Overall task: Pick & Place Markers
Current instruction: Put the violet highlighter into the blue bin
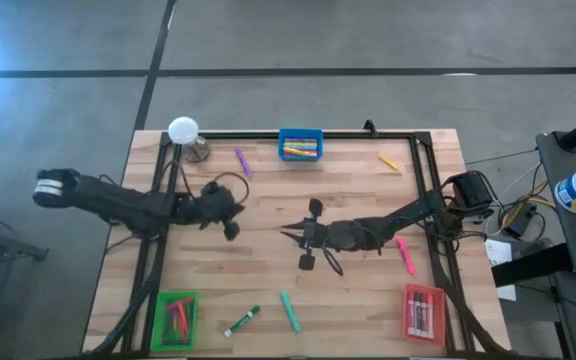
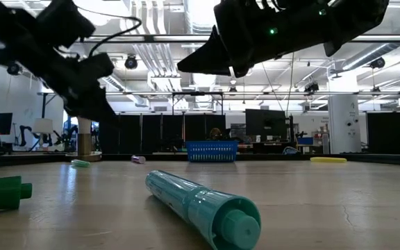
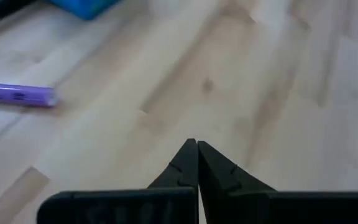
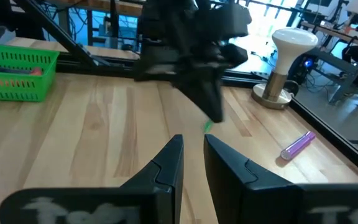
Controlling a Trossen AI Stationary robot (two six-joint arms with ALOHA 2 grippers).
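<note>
Loose markers lie flat on the wooden table: a purple one (image 1: 242, 161) (image 3: 17, 95) at the far left, a yellow one (image 1: 389, 162) at the far right, a pink one (image 1: 405, 254) under my right arm, and a teal one (image 1: 289, 311) (image 2: 200, 205) and a green one (image 1: 242, 321) near the front edge. My left gripper (image 1: 231, 228) (image 3: 196, 148) hovers left of the table's middle, shut on nothing. My right gripper (image 1: 288, 236) (image 4: 193, 149) hangs over the middle, pointing at the left one. Its fingers stand a narrow gap apart with nothing between them.
A blue tray (image 1: 300, 145) with markers stands at the far edge, a green tray (image 1: 176, 318) at the near left corner and a red tray (image 1: 423, 312) at the near right corner. A white-headed lamp (image 1: 185, 135) stands at the far left. A black frame runs along the table's sides.
</note>
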